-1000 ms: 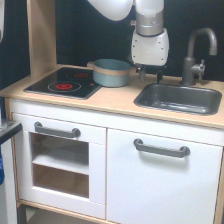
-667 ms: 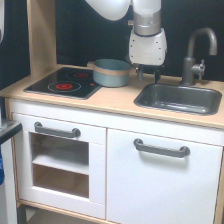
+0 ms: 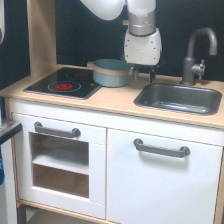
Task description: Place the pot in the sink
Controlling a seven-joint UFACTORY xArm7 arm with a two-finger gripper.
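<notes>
At the far left, the black stovetop (image 3: 62,82) with its red rings lies flush in the pale wooden counter (image 3: 107,102). The pot (image 3: 111,72) stands upright at the stovetop's right far corner, partly on the black plate and partly on the wood by the look of it, though its base edge is hard to trace. It is well short of the sink (image 3: 179,97), so the task is still ahead.

Just right of the pot hangs the gripper (image 3: 143,75), its dark fingers pointing down over the counter between pot and basin. Two fingers show apart with nothing between them, so it reads as released and empty. Its left finger sits very close to the pot's right handle; whether they touch cannot be told. That spot suits a grasp at the rim or handle, in my judgement.

The curved faucet (image 3: 198,52) rises at the far right behind the sink. The arm's upper part is cut off by the frame.
</notes>
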